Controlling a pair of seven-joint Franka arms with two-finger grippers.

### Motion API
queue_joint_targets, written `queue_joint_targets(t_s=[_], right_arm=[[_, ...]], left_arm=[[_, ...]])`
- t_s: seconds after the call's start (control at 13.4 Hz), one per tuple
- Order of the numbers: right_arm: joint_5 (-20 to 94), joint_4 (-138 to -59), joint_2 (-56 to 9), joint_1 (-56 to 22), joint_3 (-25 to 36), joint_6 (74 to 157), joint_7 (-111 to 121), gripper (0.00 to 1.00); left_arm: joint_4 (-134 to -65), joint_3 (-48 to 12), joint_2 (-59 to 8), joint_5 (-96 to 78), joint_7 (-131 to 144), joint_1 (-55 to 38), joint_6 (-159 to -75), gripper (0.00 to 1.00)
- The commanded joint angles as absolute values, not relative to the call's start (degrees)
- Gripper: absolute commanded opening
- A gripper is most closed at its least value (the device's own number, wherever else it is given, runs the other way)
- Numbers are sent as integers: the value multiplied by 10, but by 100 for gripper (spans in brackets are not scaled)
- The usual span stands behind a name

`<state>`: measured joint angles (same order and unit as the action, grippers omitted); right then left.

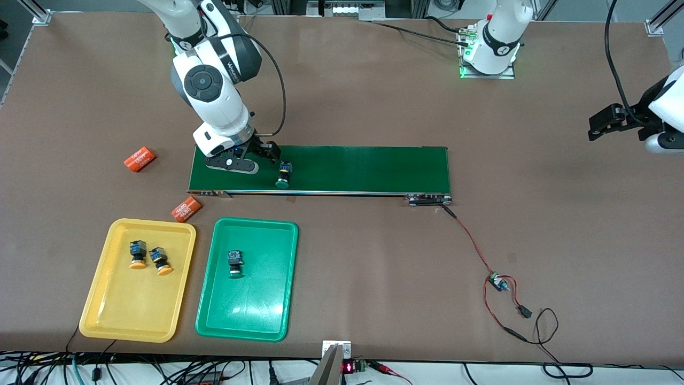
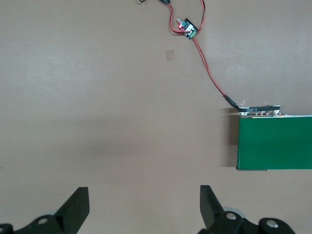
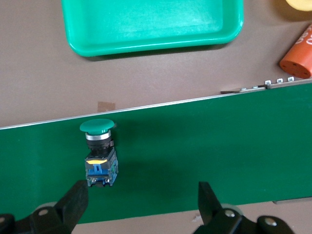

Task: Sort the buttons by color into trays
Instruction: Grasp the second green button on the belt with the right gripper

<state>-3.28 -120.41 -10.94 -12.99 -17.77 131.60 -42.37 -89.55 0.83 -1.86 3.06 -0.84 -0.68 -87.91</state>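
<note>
So the buttons first: one green-capped button [image 1: 284, 176] lies on its side on the conveyor belt [image 1: 347, 168], toward the right arm's end of it, its cap at the belt edge that faces the front camera. A second green button [image 1: 235, 263] sits in the green tray [image 1: 246, 278], in the half of the tray farther from the front camera. Both orange-yellow buttons are in the yellow tray [image 1: 138, 279] — one [image 1: 138, 254] just beside the other [image 1: 160, 261], also in the half farther from the camera. The two trays lie side by side, nearer to the front camera than the belt, with the yellow one closer to the right arm's end of the surface [image 1: 374, 267].

The right gripper [image 1: 255, 159] hangs low over the belt right beside the belt button, fingers [image 3: 73, 202] spread wide with nothing between them — the button shows just off one fingertip in the right wrist view. The left gripper [image 2: 144, 204] waits up in the air over bare surface near the left arm's end, fingers released and empty.

Other stuff: two orange cylinders with white numbers, one [image 1: 139, 159] beside the belt end and one [image 1: 186, 209] between the belt and the yellow tray, plus a little circuit board [image 1: 498, 282] on red wires running to the belt's other end.
</note>
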Motion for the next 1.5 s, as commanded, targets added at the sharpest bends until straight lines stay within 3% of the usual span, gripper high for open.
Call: queue_joint_targets(t_s=[0.0, 0.37, 1.27, 1.42], right_arm=[[-31, -1216, -115, -119, -188, 1342, -439, 100], [-84, -1217, -150, -128, -189, 1373, -417, 100], [-94, -1222, -190, -127, -188, 1404, -380, 100], [-107, -1221, -199, -122, -187, 1408, -370, 96]], left_arm=[[-884, 10, -19, 25, -7, -6, -867, 100], [-884, 10, -19, 25, -7, -7, -867, 100], [-884, 9, -18, 24, -7, -7, -867, 100], [-884, 9, -18, 24, -7, -7, -867, 100]])
